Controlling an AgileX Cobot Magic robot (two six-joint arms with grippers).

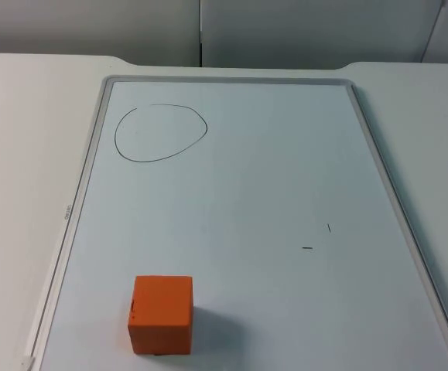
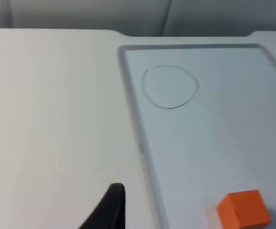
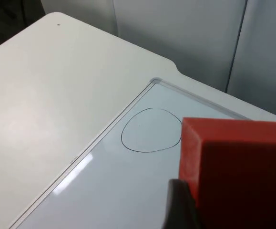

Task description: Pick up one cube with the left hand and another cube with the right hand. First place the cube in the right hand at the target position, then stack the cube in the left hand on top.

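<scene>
Right gripper (image 3: pixel 188 210) clenched on red cube (image 3: pixel 238 167). Left gripper's state: cannot tell. Orange cube (image 1: pixel 160 314) at board's 7 o'clock: rigid, light; pinch flat opposite faces.

The top view looks down and forward over the whiteboard (image 1: pixel 231 224) toward the grey partition wall (image 1: pixel 301 31). The left wrist view looks from beside the board's edge; the right wrist view looks across it, close behind a red cube (image 3: pixel 238 167). All three share the drawn circle (image 1: pixel 161 133)
</scene>
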